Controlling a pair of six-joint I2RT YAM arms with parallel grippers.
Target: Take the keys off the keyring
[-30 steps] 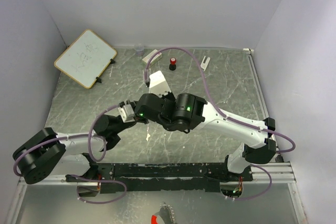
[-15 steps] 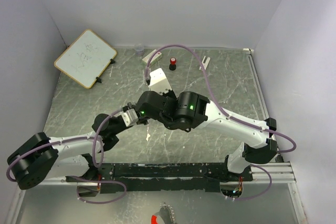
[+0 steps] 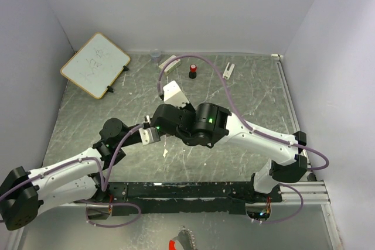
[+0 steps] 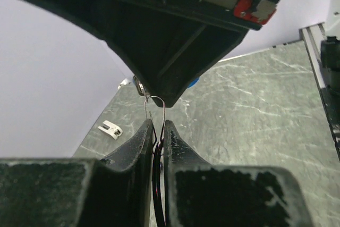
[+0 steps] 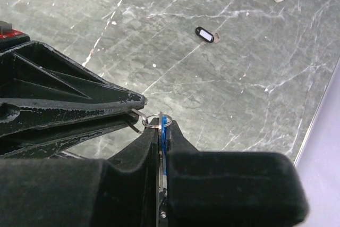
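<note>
Left wrist view: the left gripper is seen pressed together on the lower part of the keyring. The thin wire loop stands out above the fingertips, just under the dark body of the right gripper. From the right wrist, that gripper is shown pinched shut on a blue key touching the keyring, all held above the table. The two grippers are met tip to tip. A black key tag is seen lying well apart on the table.
</note>
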